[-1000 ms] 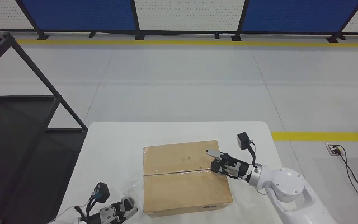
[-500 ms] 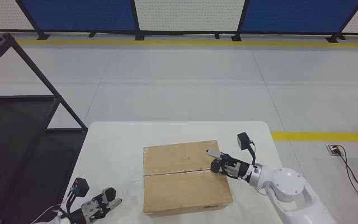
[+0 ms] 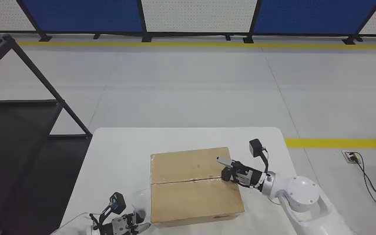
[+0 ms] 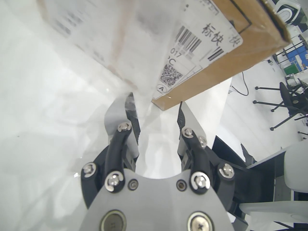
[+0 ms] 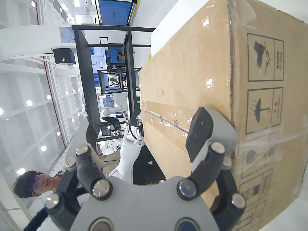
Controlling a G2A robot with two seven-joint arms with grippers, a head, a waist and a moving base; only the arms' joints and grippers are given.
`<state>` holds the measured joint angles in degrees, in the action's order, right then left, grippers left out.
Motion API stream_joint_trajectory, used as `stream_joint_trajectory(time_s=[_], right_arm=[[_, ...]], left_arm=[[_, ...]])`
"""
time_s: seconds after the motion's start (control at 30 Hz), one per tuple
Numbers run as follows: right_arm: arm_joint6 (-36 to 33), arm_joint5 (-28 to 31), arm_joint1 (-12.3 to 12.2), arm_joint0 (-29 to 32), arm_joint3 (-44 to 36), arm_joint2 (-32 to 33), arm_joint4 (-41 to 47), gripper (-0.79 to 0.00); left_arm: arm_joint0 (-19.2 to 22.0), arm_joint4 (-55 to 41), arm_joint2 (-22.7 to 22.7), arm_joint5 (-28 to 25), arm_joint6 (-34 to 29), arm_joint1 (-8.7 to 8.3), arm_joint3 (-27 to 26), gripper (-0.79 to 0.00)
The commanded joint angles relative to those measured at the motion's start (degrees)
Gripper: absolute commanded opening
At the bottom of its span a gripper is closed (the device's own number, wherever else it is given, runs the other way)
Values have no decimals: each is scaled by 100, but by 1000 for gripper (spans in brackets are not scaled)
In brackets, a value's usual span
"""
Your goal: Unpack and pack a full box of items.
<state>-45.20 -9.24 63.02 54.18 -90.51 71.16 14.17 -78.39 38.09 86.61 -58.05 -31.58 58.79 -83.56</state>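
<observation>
Left gripper (image 4: 155, 104) at table (image 3: 117, 153) near edge, box's 7 o'clock: fingers half open, clear plastic sheet (image 4: 134, 49) over one. Box (image 3: 191, 185) mid-table: brown cardboard, shut, taped along middle, white label (image 4: 192, 56) on side. Right gripper (image 3: 225, 167) at box's 3 o'clock: wide, one finger on lid.

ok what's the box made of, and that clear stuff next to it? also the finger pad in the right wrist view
Box: brown cardboard, matte, likely corrugated. The cut edge at the corner shows its thickness, and glossy tape runs along the top seam.
Clear sheet: probably thin plastic film; it is translucent, shiny and wrinkled.
Finger pad: black with a dimpled texture, looks like rubber.
</observation>
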Motion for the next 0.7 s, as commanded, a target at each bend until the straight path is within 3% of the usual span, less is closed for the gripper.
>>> stream_joint_trajectory(time_s=[0.0,0.37,0.67], right_arm=[[0,0,0,0,0,0,0,0],[0,0,0,0,0,0,0,0],[0,0,0,0,0,0,0,0]], left_arm=[[-65,-341,-5,5,-112,-47,-87,-443],[-622,-2816,307,5,-1174,-468,-803,-422],[-918,-3755,504,5,-1470,-730,-1096,-422]])
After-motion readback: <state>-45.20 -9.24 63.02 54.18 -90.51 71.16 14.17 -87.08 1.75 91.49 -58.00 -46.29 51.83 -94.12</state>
